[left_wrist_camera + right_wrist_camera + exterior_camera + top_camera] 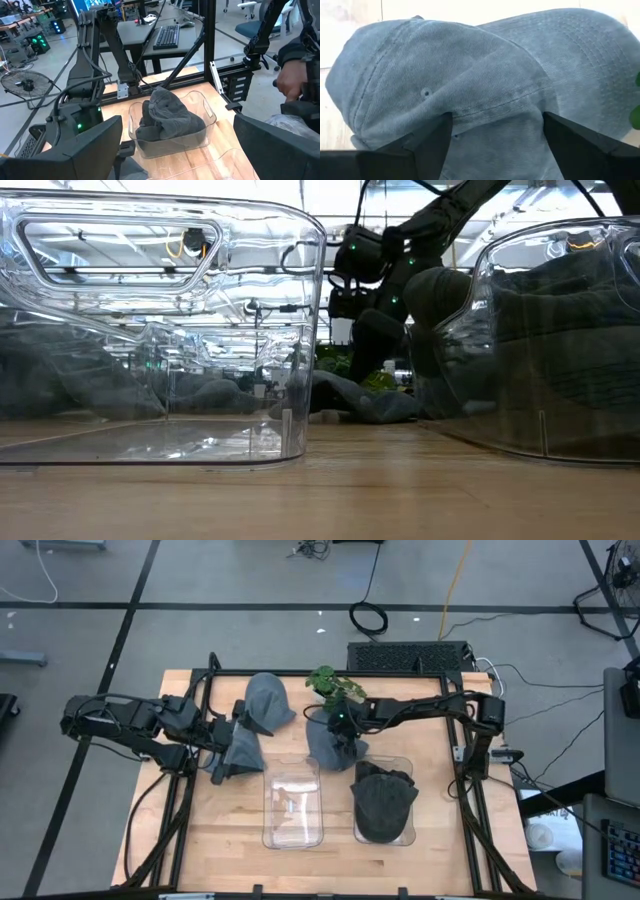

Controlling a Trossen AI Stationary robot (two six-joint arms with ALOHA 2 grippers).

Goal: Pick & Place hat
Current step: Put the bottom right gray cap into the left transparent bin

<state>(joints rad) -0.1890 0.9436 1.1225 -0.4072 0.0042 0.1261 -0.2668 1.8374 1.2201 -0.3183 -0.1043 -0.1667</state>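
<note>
Overhead looks straight down; low looks level through bins (160, 330); wrists look close.

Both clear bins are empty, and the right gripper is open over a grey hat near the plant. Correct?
Not quite. Only the left clear bin is empty; the right clear bin already holds a dark hat, as the high view shows. The right gripper is indeed open over a grey hat near the plant.

I work in a robotics lab. Past my wooden table (230, 840), at twelve o'clock, lie a grey concrete floor (200, 630), loose cables (368, 616) and a black mat.
</note>
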